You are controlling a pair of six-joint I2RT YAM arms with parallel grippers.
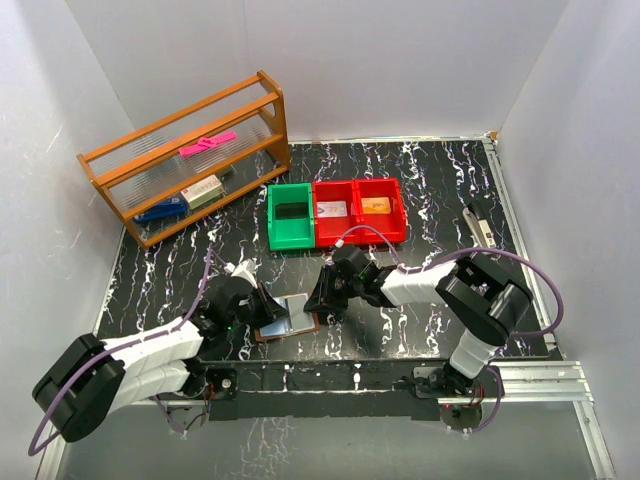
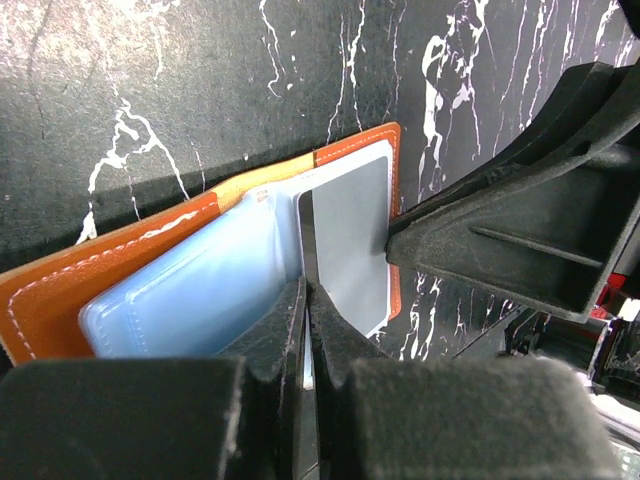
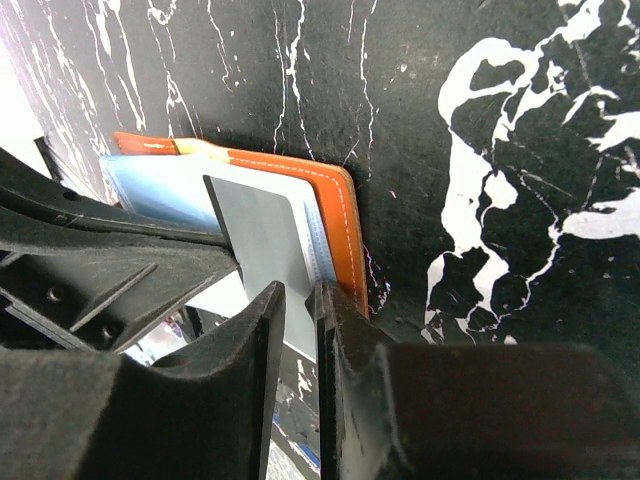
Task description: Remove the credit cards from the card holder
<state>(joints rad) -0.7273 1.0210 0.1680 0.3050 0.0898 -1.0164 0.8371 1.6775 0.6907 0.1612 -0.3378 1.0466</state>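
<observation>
You have the card holder (image 1: 287,320) lying open on the black marbled surface (image 1: 430,180), lower centre of the top view, between the two arms, with its pale blue inside facing up inside the brown rim. Your left fingers (image 2: 283,335), at the bottom of the left wrist view, are pressed almost together at the dark edge of the grey card. Your right fingers (image 3: 262,335) are partly open at the grey card (image 3: 262,235), which sticks partway out of the half of the holder toward the right of the top view.
</observation>
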